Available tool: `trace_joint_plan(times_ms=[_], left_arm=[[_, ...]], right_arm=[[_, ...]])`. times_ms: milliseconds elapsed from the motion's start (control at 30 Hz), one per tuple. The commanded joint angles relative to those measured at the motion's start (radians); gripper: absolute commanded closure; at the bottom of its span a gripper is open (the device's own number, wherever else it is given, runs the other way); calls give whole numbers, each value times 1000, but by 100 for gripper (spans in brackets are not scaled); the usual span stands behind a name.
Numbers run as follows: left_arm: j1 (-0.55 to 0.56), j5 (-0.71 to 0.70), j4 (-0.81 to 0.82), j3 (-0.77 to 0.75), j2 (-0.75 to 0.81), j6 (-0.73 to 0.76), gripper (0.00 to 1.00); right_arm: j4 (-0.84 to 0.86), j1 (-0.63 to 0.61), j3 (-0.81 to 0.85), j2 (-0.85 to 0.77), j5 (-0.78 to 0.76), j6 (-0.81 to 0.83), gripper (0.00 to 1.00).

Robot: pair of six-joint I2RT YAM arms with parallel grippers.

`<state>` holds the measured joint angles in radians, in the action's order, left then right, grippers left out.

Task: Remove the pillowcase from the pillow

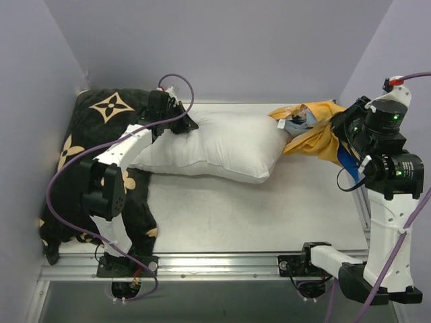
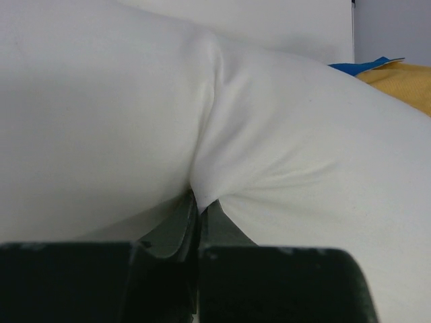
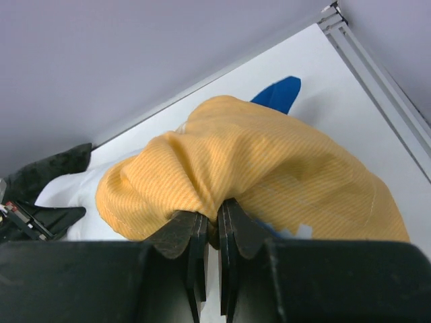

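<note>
The white pillow (image 1: 219,145) lies bare across the middle of the table, and it fills the left wrist view (image 2: 269,121). My left gripper (image 1: 180,124) is shut on the pillow's far left corner, pinching a fold of white fabric (image 2: 200,202). The pillowcase (image 1: 316,131) is bunched at the far right, orange-yellow side out with bits of blue showing, just off the pillow's right end. My right gripper (image 1: 347,131) is shut on a fold of the pillowcase (image 3: 229,155), its orange-yellow cloth squeezed between the jaws (image 3: 210,219).
A black cushion with tan flower motifs (image 1: 101,134) lies along the left side under the left arm. Grey walls close in on the back, left and right. A metal rail (image 1: 222,259) runs along the near table edge.
</note>
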<state>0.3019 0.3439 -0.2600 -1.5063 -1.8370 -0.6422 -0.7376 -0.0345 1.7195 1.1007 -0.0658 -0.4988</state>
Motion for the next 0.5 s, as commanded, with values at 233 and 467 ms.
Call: trace_joint_plan(times_ms=[233,467], left_arm=[[-4,-143,-51,-17,-90,75,100],[68,-160,-163,-132,-162,219,100]], right_arm=[[56,5,278,59,-94,60,100],[84,8,353,42,-109,83,100]])
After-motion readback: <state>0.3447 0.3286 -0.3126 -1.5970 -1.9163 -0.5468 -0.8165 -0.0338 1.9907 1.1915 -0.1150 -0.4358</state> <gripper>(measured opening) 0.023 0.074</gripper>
